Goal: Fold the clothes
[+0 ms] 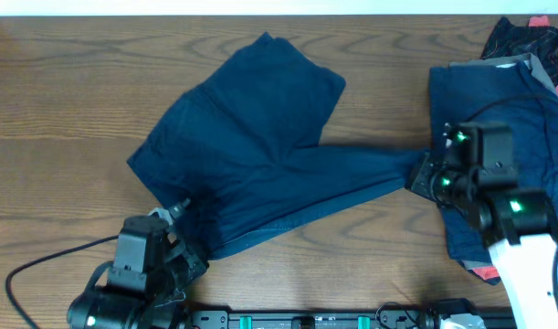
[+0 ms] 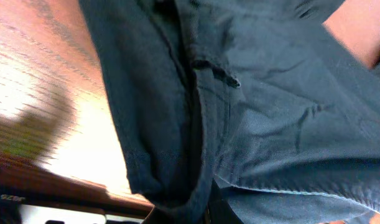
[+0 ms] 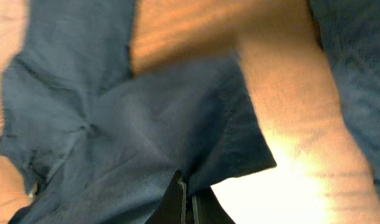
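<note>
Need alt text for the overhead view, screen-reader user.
Overhead: navy shorts lie spread on a wooden table, the left claw pinching the waistband's near corner and the right claw pinching the end of one leg. A second navy garment lies at the right, partly under the right arm, by a heap of other clothes.

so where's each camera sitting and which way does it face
overhead: above the table, facing down on the shorts; both arms show.
left wrist: by the left tool at the shorts' corner, facing along them; fingers hidden.
right wrist: by the right tool, facing along a leg; shut fingers pinch cloth.
shared: all see the shorts.
</note>
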`<state>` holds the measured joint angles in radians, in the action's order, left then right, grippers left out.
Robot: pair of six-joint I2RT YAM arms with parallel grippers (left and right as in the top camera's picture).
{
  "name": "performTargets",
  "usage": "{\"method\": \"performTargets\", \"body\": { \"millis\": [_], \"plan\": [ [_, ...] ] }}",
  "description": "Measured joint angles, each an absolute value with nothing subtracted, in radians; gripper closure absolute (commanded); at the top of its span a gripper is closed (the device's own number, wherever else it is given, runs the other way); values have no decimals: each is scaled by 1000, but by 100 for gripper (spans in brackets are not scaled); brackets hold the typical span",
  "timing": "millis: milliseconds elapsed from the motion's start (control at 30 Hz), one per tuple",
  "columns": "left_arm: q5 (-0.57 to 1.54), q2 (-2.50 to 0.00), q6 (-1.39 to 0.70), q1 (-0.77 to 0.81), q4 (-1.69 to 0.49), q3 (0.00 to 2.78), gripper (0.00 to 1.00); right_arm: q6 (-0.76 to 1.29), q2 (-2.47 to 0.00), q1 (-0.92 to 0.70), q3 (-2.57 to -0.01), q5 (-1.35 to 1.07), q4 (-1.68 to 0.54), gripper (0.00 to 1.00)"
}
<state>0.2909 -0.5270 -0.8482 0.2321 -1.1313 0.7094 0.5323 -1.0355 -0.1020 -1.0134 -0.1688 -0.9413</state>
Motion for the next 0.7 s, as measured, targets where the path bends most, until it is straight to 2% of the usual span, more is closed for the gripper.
{"method": "performTargets", "body": {
  "millis": [133, 333, 700],
  "plan": [
    [307, -514, -896, 232, -1114, 710, 94, 459, -997, -102, -1020, -183, -851, 99],
    [289, -514, -965, 232, -995, 710, 94, 334, -1040, -124, -1046, -205, -587, 99],
    [-36, -619, -1025, 229, -791, 719, 94, 215, -1350, -258, -1063, -203, -14, 99]
  ]
}}
